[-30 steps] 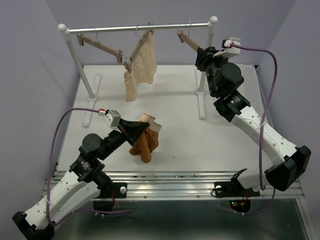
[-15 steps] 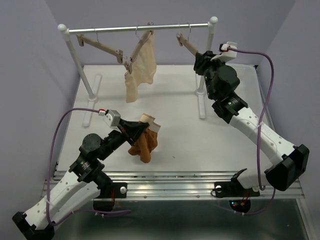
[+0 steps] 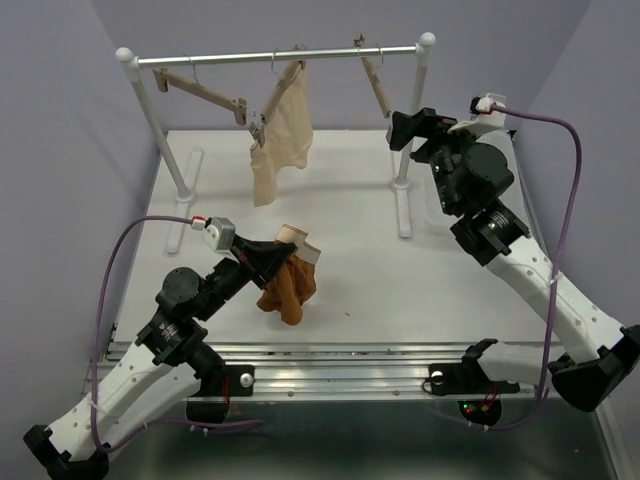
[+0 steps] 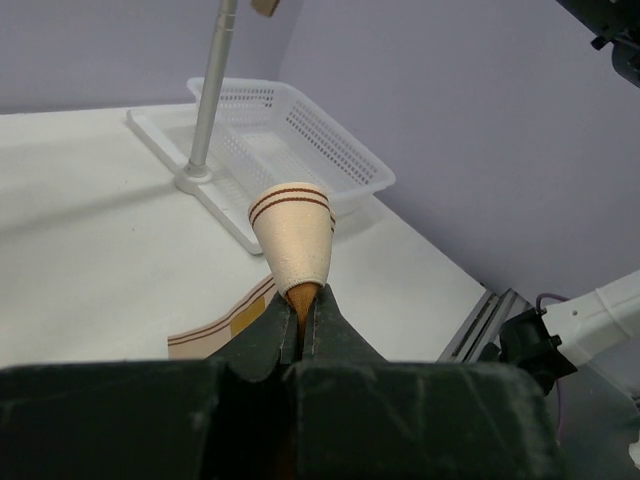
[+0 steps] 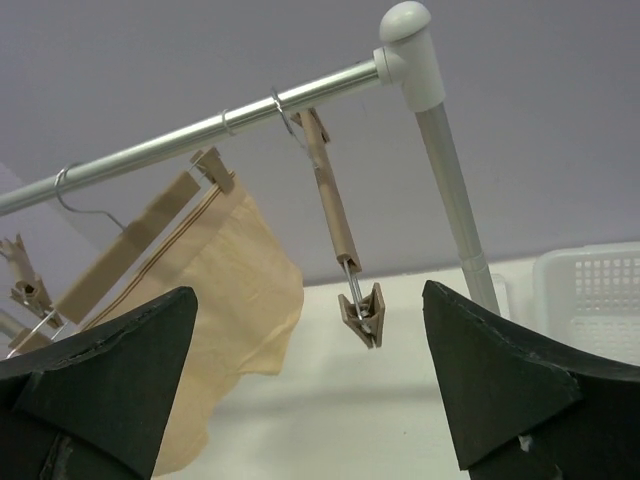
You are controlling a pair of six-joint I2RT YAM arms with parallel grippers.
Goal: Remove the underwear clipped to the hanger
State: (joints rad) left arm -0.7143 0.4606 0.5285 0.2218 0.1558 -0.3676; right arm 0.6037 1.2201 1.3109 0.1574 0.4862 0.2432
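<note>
**Top view.** I read the left pincer [image 3: 280,262] as pressed together, pinching the underwear [image 3: 288,292] just under its waistband. The fabric hangs bunched from the tips and its lower end hangs clear above the table [image 3: 380,270]. Bare table lies to the right of this pincer and beyond it. The table's near edge is close behind it.

The right pincer [image 3: 402,130] is raised and spread, just beside the post [image 3: 412,100]. The hanger [image 3: 377,85] hangs steeply tilted from the rail [image 3: 230,58], above and beyond the tips and apart from them. A cream garment [image 3: 283,130] hangs well to this pincer's left.

**Left wrist view.** The jaws are closed on rust fabric. The striped waistband [image 4: 292,235] stands up just ahead of the tips. A basket [image 4: 300,140] sits further ahead, and the table edge runs near on the right.

**Right wrist view.** Both fingers [image 5: 100,370] stand wide. The hanger's lower clip [image 5: 362,315] hangs ahead between them, touching neither. The post rises to the right of it. The walls are lilac and the table white.
</note>
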